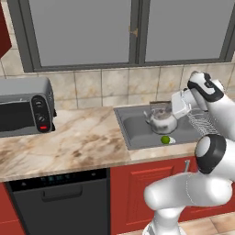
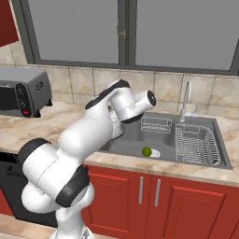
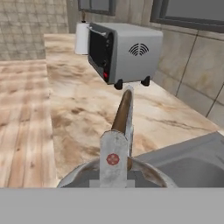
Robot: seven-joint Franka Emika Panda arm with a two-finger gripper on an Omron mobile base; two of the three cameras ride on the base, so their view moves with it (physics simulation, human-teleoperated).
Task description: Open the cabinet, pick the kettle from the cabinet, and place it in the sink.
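Observation:
The kettle (image 1: 161,121), squat and silvery, stands upright within the sink (image 1: 136,134), left of the wire rack (image 1: 202,122). I cannot tell whether its base touches the basin floor. My gripper (image 1: 171,107) reaches in from the right and is shut on the kettle's arched dark-brown handle (image 1: 159,104). In the hand view that handle (image 3: 122,110) runs up from the kettle's lid (image 3: 83,176) right in front of the camera. The arm hides the kettle in the right base view. A red corner (image 1: 3,36) shows at the top left; I cannot tell whether it belongs to the cabinet.
A green lime (image 1: 165,139) lies in the basin in front of the kettle. The curved faucet (image 2: 186,100) rises behind the sink (image 2: 212,161). A grey toaster oven (image 1: 25,110) stands on the marble counter (image 1: 78,137) to the left. Red cupboards (image 2: 149,193) sit below.

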